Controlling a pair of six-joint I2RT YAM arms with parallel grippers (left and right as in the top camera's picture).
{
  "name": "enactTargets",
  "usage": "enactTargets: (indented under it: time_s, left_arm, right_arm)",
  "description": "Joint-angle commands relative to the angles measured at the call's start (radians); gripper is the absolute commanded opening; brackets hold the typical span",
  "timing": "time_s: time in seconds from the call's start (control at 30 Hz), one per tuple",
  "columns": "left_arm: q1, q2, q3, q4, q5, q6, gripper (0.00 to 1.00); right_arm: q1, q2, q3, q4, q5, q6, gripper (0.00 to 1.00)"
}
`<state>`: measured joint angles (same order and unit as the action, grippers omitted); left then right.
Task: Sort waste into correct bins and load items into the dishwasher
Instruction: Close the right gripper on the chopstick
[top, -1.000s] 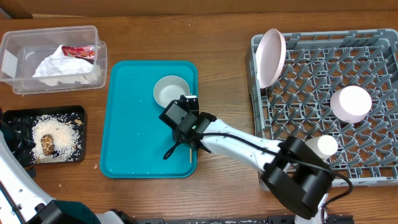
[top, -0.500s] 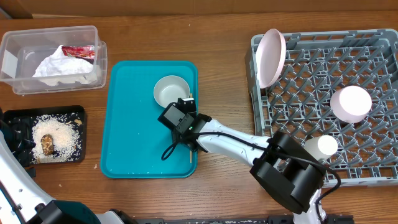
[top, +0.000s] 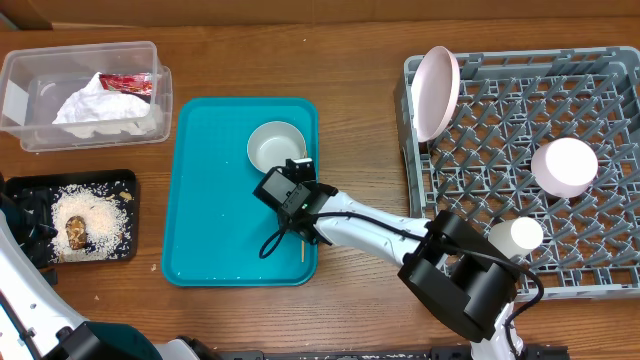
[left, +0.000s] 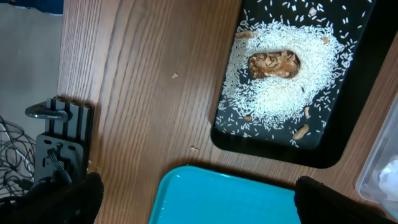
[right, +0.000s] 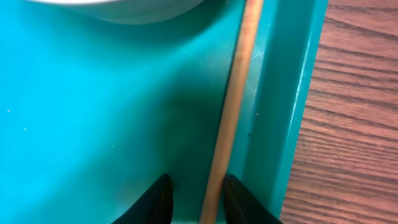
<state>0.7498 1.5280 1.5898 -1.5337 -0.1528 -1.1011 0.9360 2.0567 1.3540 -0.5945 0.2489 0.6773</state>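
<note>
A thin wooden stick (right: 231, 106) lies along the right inner edge of the teal tray (top: 215, 200). My right gripper (right: 199, 190) is low over the tray, its fingers open and straddling the stick, with the right finger against it. In the overhead view the right gripper (top: 292, 192) sits just below the greyish bowl (top: 274, 146). My left gripper (left: 199, 202) is wide open and empty above the black tray's corner. The black tray (left: 348, 134) holds rice scraps and a brown lump (left: 273, 65). The clear tub (top: 30, 85) holds the napkin (top: 98, 108) and the red wrapper (top: 127, 83).
The grey dish rack (top: 500, 130) stands at the right with a large plate (top: 436, 92) upright at its left wall, a small plate (top: 564, 165) and a white round item (top: 520, 235). Bare wooden table lies between tray and rack.
My right gripper has shifted slightly down over the stick beside the bowl. The left arm and everything else have stayed put.
</note>
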Motion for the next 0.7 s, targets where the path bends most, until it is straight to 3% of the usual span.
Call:
enactTargets:
  time_s: [0.0,0.27,0.57,0.67]
  left_arm:
    - [0.003,0.003,-0.004,-0.002,-0.003,-0.018,1.0]
    - [0.003,0.003,-0.004,-0.002,-0.003,-0.018,1.0]
    - [0.003,0.003,-0.004,-0.002,-0.004,-0.018,1.0]
    - [0.003,0.003,-0.004,-0.002,-0.003,-0.018,0.99]
  right_arm:
    - [0.013,0.032,0.003,-0.013,0.03,0.009,0.29]
    - [0.013,0.077,-0.018,-0.019,0.069,0.056,0.29]
    - [0.013,0.077,0.025,-0.091,0.064,0.061,0.04]
    - [0.013,0.073,0.102,-0.175,0.065,0.061,0.04]
